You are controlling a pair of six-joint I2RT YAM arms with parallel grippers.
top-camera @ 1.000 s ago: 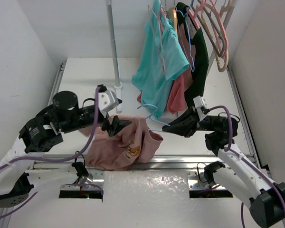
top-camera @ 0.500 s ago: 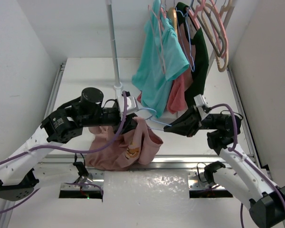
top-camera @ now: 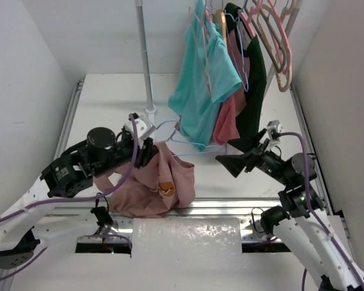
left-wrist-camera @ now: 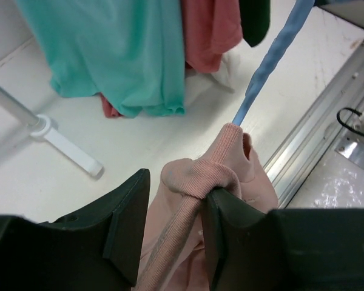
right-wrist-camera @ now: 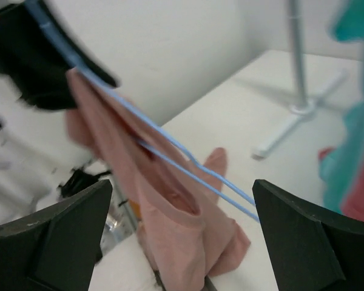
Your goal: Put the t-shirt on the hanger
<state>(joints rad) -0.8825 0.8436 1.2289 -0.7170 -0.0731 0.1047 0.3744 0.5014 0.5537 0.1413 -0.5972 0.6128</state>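
The dusty pink t-shirt (top-camera: 148, 188) hangs from my left gripper (top-camera: 150, 148), bunched low over the table's front edge. In the left wrist view my left gripper (left-wrist-camera: 176, 194) is shut on the shirt's ribbed collar (left-wrist-camera: 200, 182). The pale blue hanger (left-wrist-camera: 264, 70) comes out of that collar. From the top, the hanger (top-camera: 188, 151) reaches right out of the shirt. My right gripper (top-camera: 238, 155) stands wide open just beyond its end, touching nothing. The right wrist view shows my right gripper (right-wrist-camera: 182, 200) open, the hanger (right-wrist-camera: 170, 142) running through the shirt (right-wrist-camera: 176, 242).
A white rack pole (top-camera: 144, 54) stands at the back. From the rack hang a teal t-shirt (top-camera: 203, 79), a coral garment (top-camera: 225, 121), a dark green garment (top-camera: 255, 79) and thick pink and tan hangers (top-camera: 279, 36). A metal rail (top-camera: 218, 206) lines the near edge.
My right gripper has opened, let go of the hanger and drawn back to the right. My left gripper has closed on the collar and shifted left with shirt and hanger.
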